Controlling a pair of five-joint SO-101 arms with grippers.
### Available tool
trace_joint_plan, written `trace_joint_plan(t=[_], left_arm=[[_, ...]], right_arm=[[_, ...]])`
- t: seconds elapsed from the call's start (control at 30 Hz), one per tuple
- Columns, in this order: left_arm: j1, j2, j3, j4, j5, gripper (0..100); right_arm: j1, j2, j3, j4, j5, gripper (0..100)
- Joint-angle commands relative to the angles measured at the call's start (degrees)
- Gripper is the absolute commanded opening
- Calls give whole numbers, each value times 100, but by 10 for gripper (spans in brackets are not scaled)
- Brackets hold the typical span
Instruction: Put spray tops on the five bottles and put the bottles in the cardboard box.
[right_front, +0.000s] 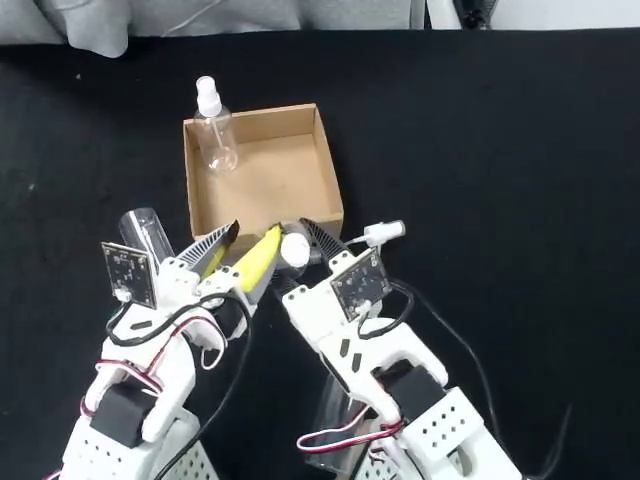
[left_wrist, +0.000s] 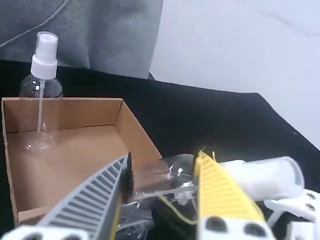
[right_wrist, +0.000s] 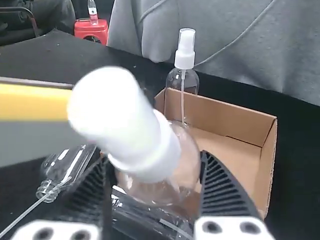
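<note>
Progress: about one of five done. Contents of cardboard box (right_front: 330, 180): one capped bottle (right_front: 215, 135), upright in far left corner. At box's near edge, second bottle (right_wrist: 165, 175) clamped between fingers of right gripper (right_wrist: 154, 162), white spray top (right_wrist: 125, 125) on its neck, seating not confirmable. Fingers of left gripper (left_wrist: 164, 157) spread apart, yellow one beside that top. On table near box: open bottle (right_front: 148, 232), loose spray top (right_front: 380, 232). Remaining: probably four bottles to box

White arms (right_front: 390, 370) carry black-red cables (right_front: 140, 372) and ribbed yellow, grey, black jaws.
</note>
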Motion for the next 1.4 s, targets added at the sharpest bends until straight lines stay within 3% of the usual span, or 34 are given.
trace_joint_plan(t=[0.0,0.4,0.9,1.37], left_arm=[[136,26,-136,44,-35,195],[-629,26,-207,-290,343,195],[-699,26,-295,-290,325,195],[-1859,26,-585,-264,114,195]], right_arm=[[105,-136,-347,-9,35,99],[105,-145,-400,352,26,99],[123,-145,-391,844,26,102],[844,-145,-382,914,26,103]])
